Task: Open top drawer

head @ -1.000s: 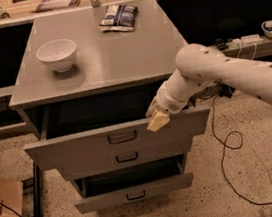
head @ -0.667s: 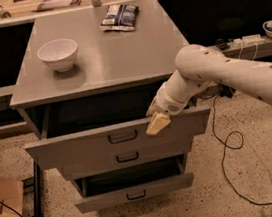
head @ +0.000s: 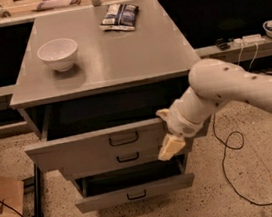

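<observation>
1. The top drawer (head: 81,148) is sitting just under the gray desk (head: 119,62). It is standing pulled out, and a dark gap is showing between its gray metal front and the desk's top.
2. It is showing the widest front of the three drawers, with a small dark loop handle (head: 123,139) at its centre.
3. The middle drawer (head: 103,161) is lying right below it and looking narrower. The bottom drawer (head: 133,194) is also standing pulled out.
4. The cream-tipped claw (head: 167,132) is resting at the right end of the top drawer's front, well apart from the handle.
5. The white arm (head: 224,88) is reaching in from the right and covering that corner of the drawer. I cannot tell whether the claw is wide or narrow, but it is not yet gripping the front.
6. The inside of the top drawer is lying in shadow, so nothing in it is showing.
7. A white bowl (head: 58,53) and a dark snack packet (head: 120,17) are sitting apart on the desk.
8. A cardboard box (head: 4,210) is being cut off by the left edge, and a dark cable (head: 225,168) is looping across the floor on the right.
</observation>
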You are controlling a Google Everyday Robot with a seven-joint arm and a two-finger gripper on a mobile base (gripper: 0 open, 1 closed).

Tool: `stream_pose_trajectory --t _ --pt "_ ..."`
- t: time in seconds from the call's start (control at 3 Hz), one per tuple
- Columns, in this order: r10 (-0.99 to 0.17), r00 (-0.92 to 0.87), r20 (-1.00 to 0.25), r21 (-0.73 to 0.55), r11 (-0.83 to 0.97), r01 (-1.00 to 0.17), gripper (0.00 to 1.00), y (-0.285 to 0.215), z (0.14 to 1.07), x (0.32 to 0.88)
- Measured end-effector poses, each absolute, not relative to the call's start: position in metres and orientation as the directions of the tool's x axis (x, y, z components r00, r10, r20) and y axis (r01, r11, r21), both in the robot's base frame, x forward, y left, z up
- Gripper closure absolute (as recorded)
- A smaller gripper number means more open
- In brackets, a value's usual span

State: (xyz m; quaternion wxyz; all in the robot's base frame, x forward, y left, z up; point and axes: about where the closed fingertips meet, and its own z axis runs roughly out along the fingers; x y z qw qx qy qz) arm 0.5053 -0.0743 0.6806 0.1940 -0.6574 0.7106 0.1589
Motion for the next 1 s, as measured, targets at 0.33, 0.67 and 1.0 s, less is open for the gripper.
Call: stream_pose_trajectory --t 0.33,0.67,1.0 --pt "-0.878 -0.063 -0.474 -0.014 0.08 -0.997 0.71 -0.078 0.68 0.491" --pt "-0.888 -0.059 -0.456 0.0 0.067 -0.998 0.99 -0.085 0.689 0.453" --pt "-0.898 -0.08 -0.433 0.043 0.068 -0.997 0.85 -0.094 0.682 0.402"
